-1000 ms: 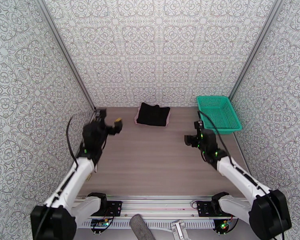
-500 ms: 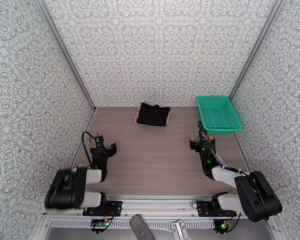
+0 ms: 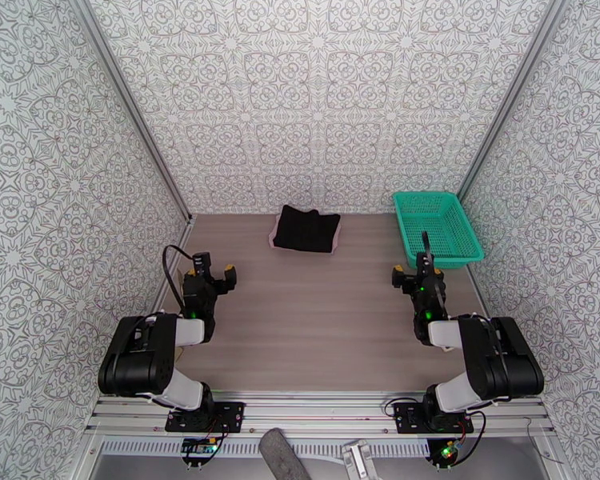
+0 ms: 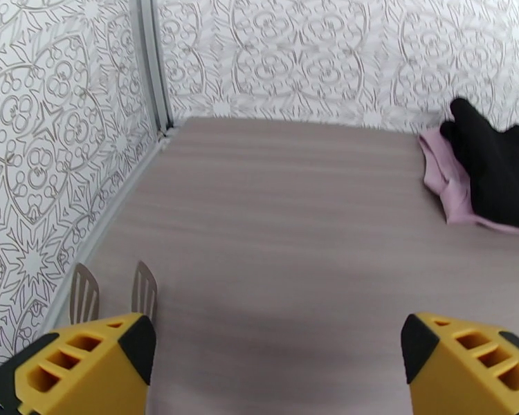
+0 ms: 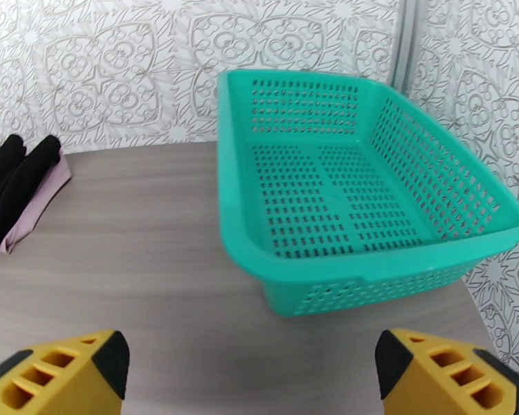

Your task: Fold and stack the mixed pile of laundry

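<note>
The mixed laundry pile lies folded at the back middle of the table. The black garment [image 3: 306, 228] rests on the mauve-pink shirt [image 3: 271, 234], whose edges peek out beneath it. In the left wrist view the black garment [image 4: 498, 171] and pink shirt [image 4: 445, 176] sit far right. In the right wrist view the black garment [image 5: 7, 181] and pink shirt [image 5: 39, 200] are at the left edge. My left gripper [image 3: 210, 271] [image 4: 273, 371] is open and holds nothing, well short of the pile. My right gripper [image 3: 418, 271] [image 5: 249, 378] is also open, just in front of the basket.
A teal mesh basket [image 3: 462, 248] [image 5: 235, 223] stands at the back right with nothing in it. Patterned walls [image 3: 316, 98] close in the table on three sides. Bare wood-grain tabletop [image 3: 316, 314] stretches between the two arms.
Both arms have drawn back and folded down near their bases. The left gripper dropped from its raised spot by the left wall. The right gripper opened wider.
</note>
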Controlling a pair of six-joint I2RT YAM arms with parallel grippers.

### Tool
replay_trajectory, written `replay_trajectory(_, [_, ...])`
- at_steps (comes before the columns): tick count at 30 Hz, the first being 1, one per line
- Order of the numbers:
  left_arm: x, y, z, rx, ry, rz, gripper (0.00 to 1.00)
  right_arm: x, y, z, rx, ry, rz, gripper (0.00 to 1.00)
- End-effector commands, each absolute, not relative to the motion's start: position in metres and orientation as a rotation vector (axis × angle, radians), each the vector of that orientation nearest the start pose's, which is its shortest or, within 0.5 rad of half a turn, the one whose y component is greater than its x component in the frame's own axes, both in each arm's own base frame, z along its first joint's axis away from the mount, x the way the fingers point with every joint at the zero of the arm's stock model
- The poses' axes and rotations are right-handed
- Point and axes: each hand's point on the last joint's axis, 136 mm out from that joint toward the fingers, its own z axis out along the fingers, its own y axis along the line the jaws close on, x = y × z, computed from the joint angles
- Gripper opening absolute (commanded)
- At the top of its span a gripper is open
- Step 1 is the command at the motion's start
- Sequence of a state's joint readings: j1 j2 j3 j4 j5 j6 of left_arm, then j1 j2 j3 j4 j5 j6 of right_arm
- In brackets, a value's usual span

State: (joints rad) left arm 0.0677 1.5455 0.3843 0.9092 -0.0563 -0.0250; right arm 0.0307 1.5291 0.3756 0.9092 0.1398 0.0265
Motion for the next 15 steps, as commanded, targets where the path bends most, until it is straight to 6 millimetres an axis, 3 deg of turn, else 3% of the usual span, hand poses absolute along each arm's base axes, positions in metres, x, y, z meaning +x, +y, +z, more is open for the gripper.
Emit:
replay_trajectory(1, [0.4012,0.0339,0.1106,-0.094,1.845,0.105,0.99,0.3996,-0.0102,0.1183,0.096,1.819,-0.063,0.99])
replay_trajectory(15, [0.4022,0.0307,0.1101,-0.068,1.850,0.043,0.99,0.3991,-0.0114,0.1184,0.103,1.816,-0.069,0.99])
